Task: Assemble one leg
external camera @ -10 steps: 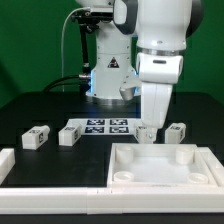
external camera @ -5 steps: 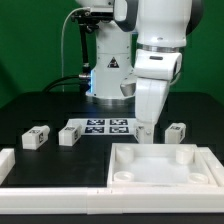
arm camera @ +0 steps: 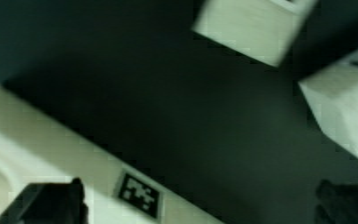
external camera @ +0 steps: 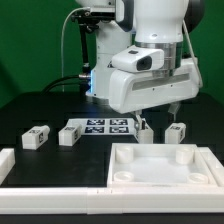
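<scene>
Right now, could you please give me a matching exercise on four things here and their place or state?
1 marker board
2 white panel
3 gripper
4 leg farthest from the panel

A open, nothing between its fingers
B flat, between legs mid-row
C nearest the camera, on the exterior view's right
D row's end, on the exterior view's left

Pairs: 1-B, 2-C, 3-A, 4-D

Exterior view evenly lit and sharp against dark surroundings; wrist view dim, blurred throughout.
</scene>
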Motion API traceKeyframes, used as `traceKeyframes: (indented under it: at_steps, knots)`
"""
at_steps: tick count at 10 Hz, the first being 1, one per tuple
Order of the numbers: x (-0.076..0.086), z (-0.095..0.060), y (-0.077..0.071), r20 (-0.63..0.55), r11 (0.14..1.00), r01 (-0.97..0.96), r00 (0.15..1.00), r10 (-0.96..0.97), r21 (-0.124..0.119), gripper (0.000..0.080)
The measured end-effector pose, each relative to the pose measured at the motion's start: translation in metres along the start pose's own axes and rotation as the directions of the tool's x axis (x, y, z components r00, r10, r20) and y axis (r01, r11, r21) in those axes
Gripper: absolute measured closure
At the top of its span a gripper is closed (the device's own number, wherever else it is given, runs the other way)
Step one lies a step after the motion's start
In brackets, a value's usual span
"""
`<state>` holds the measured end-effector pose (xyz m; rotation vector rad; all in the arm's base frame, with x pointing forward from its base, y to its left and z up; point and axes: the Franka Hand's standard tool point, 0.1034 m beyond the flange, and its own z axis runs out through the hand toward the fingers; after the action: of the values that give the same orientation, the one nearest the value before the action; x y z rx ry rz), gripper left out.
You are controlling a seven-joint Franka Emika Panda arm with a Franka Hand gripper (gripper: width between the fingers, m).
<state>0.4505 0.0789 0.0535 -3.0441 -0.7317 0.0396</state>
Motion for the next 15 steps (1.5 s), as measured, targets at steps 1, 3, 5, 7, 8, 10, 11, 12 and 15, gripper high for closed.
traceKeyframes:
  at_steps: [1,3,5,7,8,10,11,12,15]
  knots:
    - [0.001,0.001,-0.007,-0.002,0.983,-0.183,0.983,0.183,0.011,0.0151]
    - [0.002,0.004,-0.027,0.008,0.896,-0.444,0.896,0.444,0.025,0.0151]
    - [0.002,0.006,-0.041,0.035,0.731,-0.681,0.733,0.680,0.043,0.0151]
    - [0.002,0.007,-0.043,0.059,0.595,-0.802,0.597,0.800,0.056,0.0151]
    - [0.003,0.007,-0.046,0.072,0.507,-0.860,0.510,0.857,0.057,0.0151]
    - [0.002,0.008,-0.048,0.085,0.481,-0.875,0.484,0.871,0.058,0.0151]
    - [0.001,0.008,-0.045,0.107,0.487,-0.872,0.490,0.865,0.056,0.0151]
    - [0.001,0.008,-0.044,0.098,0.487,-0.871,0.491,0.866,0.062,0.0151]
    - [-0.015,0.013,-0.037,0.265,0.521,-0.852,0.514,0.816,0.050,0.0151]
